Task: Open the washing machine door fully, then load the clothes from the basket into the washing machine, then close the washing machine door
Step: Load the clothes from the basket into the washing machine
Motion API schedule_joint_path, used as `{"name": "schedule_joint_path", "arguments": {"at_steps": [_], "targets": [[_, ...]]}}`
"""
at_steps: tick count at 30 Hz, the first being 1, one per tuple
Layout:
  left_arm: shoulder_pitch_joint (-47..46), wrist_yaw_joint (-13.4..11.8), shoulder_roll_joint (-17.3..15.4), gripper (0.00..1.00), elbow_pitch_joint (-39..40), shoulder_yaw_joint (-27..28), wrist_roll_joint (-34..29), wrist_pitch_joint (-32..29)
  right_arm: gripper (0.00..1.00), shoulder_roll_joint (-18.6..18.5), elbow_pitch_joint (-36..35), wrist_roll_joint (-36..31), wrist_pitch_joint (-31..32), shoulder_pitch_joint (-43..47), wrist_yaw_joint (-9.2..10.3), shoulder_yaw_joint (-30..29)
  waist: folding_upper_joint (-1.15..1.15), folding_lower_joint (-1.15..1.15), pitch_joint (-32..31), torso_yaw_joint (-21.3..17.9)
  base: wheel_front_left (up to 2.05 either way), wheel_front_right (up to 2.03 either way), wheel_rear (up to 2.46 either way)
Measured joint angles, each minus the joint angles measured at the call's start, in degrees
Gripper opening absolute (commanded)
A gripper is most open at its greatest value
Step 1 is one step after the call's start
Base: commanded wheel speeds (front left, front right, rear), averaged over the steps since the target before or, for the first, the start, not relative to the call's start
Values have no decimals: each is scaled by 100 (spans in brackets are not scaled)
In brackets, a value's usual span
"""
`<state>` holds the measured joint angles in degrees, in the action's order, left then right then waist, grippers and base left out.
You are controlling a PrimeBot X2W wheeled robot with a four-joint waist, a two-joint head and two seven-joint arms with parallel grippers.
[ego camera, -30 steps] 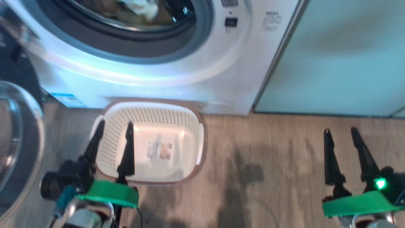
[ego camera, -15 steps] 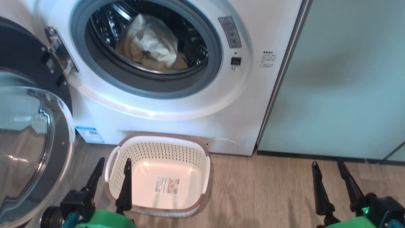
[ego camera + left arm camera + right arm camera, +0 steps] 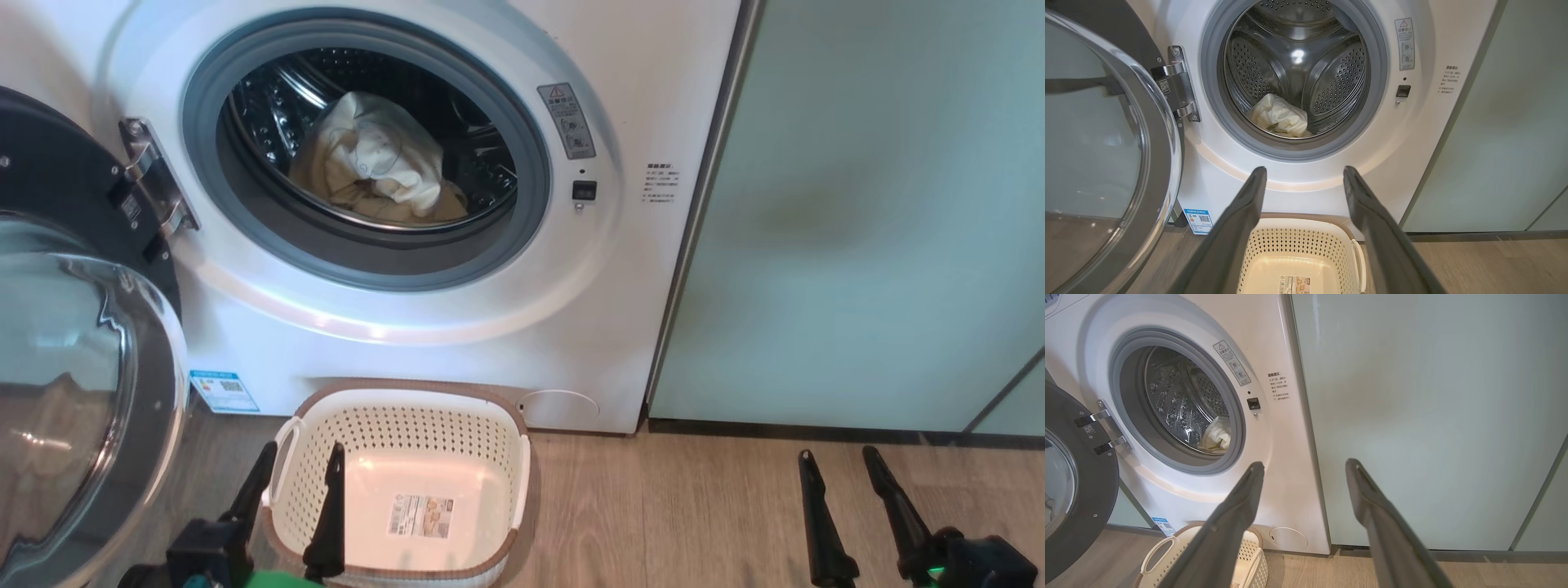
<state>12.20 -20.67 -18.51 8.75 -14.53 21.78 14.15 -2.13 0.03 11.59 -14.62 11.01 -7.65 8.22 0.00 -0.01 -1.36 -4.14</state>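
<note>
The white washing machine stands with its black round door swung wide to the left on metal hinges. Pale yellow clothes lie inside the steel drum, also seen as clothes and clothes. On the floor in front sits the cream basket, bare inside with only a label on its bottom. My left gripper is open over the basket's left side. My right gripper is open above the wooden floor to the right, nothing between its fingers.
Pale green cabinet doors adjoin the washer on the right. A blue energy sticker marks the washer's lower left. The wooden floor stretches between the basket and my right gripper.
The head camera has tilted up, so the washer opening and drum now show fully and both grippers sit lower in view. Neither gripper has changed its opening.
</note>
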Motion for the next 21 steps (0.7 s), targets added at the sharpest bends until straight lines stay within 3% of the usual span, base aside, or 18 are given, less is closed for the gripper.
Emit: {"name": "schedule_joint_path", "arguments": {"at_steps": [21], "targets": [[13, -69, -4, 100, -27, -45, -1, -3, 100, 0, -5, 0, 0, 1, 0, -5, 0, 1, -30, -37, 0, 0, 0]]}}
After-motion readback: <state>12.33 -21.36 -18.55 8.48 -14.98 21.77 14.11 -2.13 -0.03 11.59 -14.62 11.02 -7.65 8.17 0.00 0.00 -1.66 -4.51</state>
